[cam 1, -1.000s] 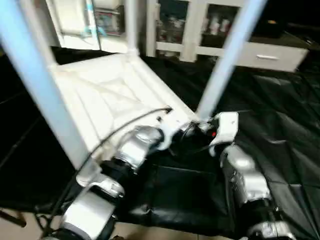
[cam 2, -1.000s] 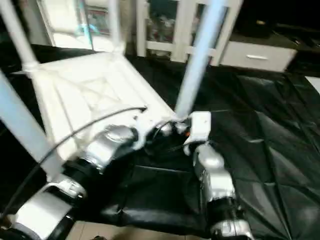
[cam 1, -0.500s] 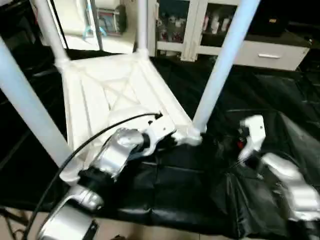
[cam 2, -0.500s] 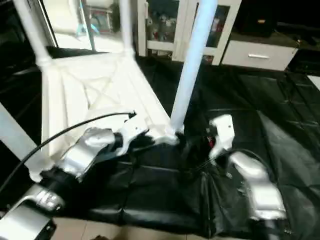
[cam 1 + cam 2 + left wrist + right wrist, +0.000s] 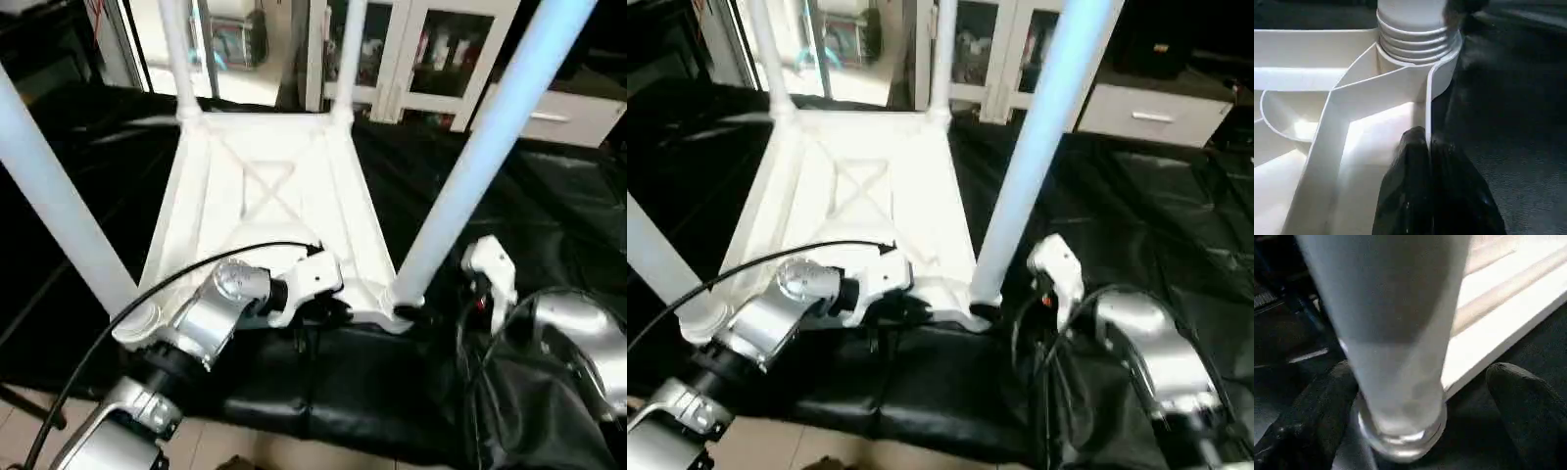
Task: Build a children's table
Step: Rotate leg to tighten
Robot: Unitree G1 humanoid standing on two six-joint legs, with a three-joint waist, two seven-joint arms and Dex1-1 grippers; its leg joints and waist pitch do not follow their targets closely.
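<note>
White children's table (image 5: 269,196) — upside down on black sheet, four legs (image 5: 490,147) upright.

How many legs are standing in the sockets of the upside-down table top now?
4. One leg at the near right corner, by the right gripper; one at the near left; two at the far corners, left and right. None seems hidden.

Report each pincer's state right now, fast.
Left pincer: shut on the tabletop's rim, beside the near corner socket.
Right pincer: open, its fingers either side of the near leg, not gripping it.
</note>
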